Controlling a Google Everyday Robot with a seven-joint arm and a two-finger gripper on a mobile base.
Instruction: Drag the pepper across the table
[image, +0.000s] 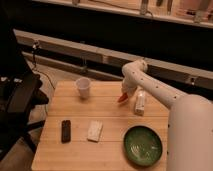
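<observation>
The pepper (121, 98) is small, red-orange and pointed, at the far middle-right of the light wooden table (107, 112). My white arm reaches in from the right and bends down over it. The gripper (125, 92) is at the arm's lower end, right at the pepper's upper end. The arm covers the fingers. The white cup (83, 87) stands to the pepper's left, apart from it.
A white rectangular box (140, 101) lies just right of the pepper. A green plate (143, 145) sits at front right, a small white packet (94, 131) and a black phone-like object (65, 131) at front left. A dark office chair (20, 100) stands left of the table.
</observation>
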